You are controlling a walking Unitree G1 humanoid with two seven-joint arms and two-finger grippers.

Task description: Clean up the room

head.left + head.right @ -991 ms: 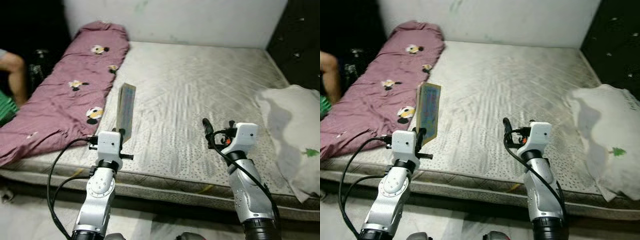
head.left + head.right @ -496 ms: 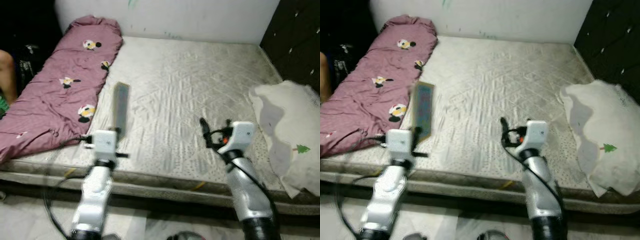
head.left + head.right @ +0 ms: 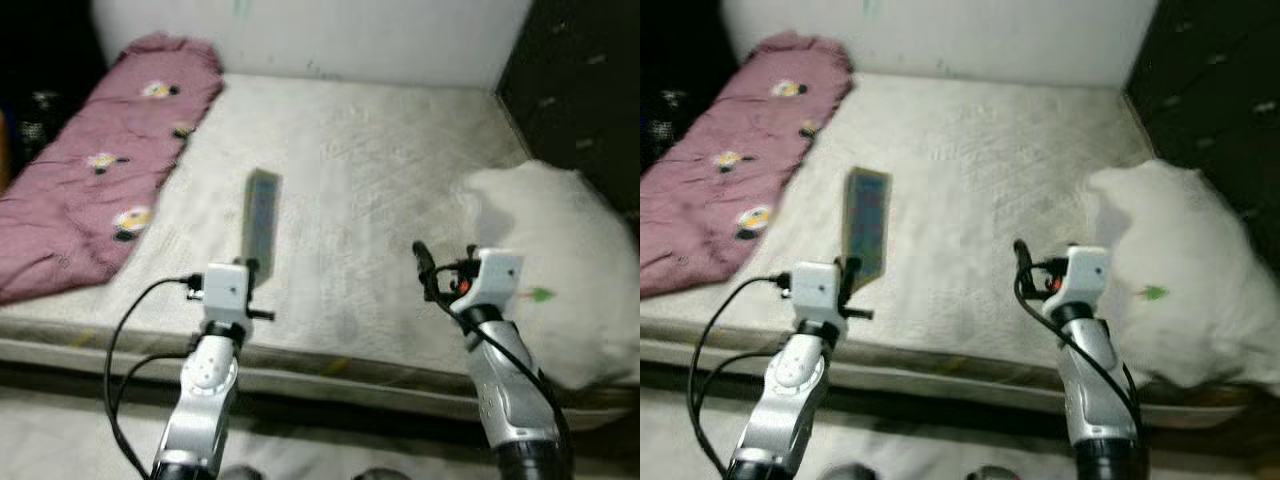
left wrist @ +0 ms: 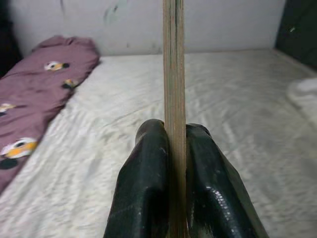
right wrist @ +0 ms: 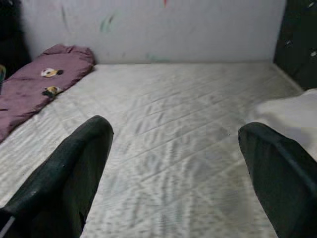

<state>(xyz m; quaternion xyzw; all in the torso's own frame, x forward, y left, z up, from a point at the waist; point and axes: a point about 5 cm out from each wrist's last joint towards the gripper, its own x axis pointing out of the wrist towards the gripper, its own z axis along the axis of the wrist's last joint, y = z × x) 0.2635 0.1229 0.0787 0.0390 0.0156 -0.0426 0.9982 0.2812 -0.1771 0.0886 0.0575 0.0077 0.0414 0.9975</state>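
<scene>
View has swung right over the last second: white pillow [image 3: 560,270] now sits closer in, maroon quilt [image 3: 95,170] has slid to the left edge. That's camera motion, not the things moving. The flat board [image 3: 262,215] keeps its spot relative to the left arm, upright over the mattress [image 3: 380,170] near the front edge. My read: robot is turning with the board to put it away, carry step still open.

Left claw [image 4: 173,163]: clenched on the board's edge. Right claw [image 5: 173,163]: released, fingers spread, holding nothing, hovering above the mattress.

Count: one board, one quilt, one pillow, one mattress, two claws.
</scene>
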